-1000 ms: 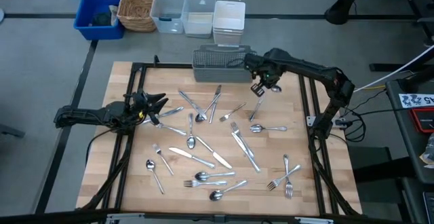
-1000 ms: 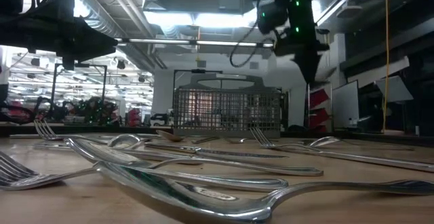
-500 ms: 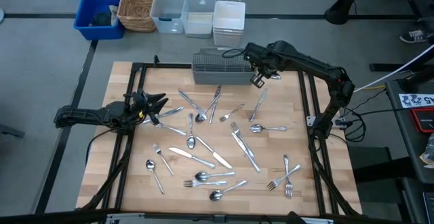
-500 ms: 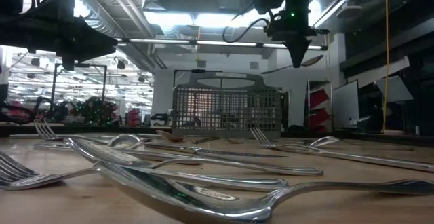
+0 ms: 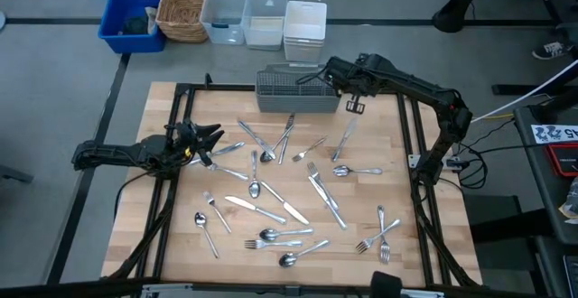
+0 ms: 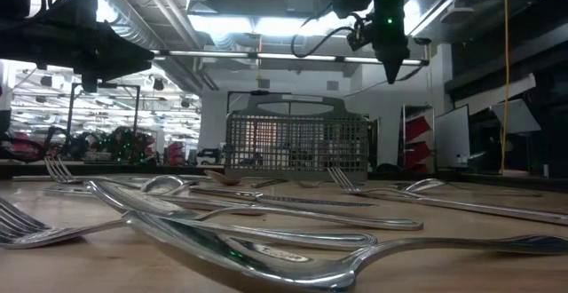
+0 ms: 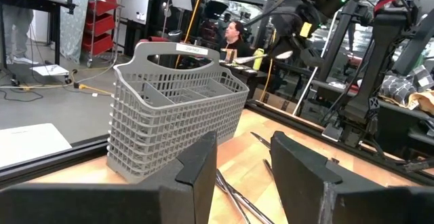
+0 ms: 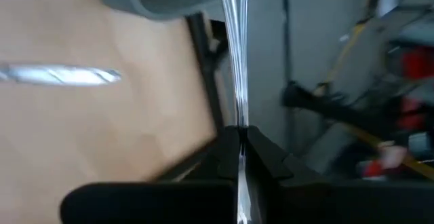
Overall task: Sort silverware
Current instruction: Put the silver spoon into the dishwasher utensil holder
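On bench (image 5: 172, 235), silverware (image 5: 271, 209) scattered across middle and near edge; low view blurs nearest pieces. Left gripper (image 5: 215, 137) waits at left edge, fingers apart, empty. Farther back, right gripper (image 5: 336, 75) clamps one slim piece (image 8: 234, 54) beside grey basket (image 5: 293, 90); piece type unclear, far end cut off

A number 5 can be read on the white sign at the right edge.
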Robot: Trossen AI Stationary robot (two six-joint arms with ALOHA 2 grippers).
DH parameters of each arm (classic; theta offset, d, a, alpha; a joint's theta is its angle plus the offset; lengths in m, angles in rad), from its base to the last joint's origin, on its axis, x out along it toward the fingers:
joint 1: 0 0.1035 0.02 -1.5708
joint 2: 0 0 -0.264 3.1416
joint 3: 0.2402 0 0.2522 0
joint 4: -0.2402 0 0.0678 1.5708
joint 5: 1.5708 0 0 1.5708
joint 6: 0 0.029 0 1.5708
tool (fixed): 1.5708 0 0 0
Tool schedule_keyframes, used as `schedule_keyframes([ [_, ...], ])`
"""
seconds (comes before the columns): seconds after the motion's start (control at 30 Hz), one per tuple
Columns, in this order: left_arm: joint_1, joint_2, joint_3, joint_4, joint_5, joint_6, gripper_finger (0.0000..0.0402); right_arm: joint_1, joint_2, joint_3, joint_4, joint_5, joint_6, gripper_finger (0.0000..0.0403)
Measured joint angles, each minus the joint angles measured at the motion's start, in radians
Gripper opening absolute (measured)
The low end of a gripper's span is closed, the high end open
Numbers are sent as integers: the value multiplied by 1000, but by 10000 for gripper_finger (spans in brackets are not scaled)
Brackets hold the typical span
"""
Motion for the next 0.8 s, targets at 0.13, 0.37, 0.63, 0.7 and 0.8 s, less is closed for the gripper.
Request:
schedule_keyframes([
  [0.13, 0, 0, 0, 0, 0, 0, 127, 0, 0, 0, 44, 98, -185, 11],
  [0.37, 0, 0, 0, 0, 0, 0, 127, 1, 6, 0, 187, 152, -543, 12],
  [0.63, 0, 0, 0, 0, 0, 0, 127, 0, 108, -3, 179, 247, -903, 12],
  [0.7, 0, 0, 0, 0, 0, 0, 127, 0, 142, -3, 189, 282, -938, 12],
  [0.8, 0, 0, 0, 0, 0, 0, 127, 0, 186, -3, 214, 319, -942, 12],
])
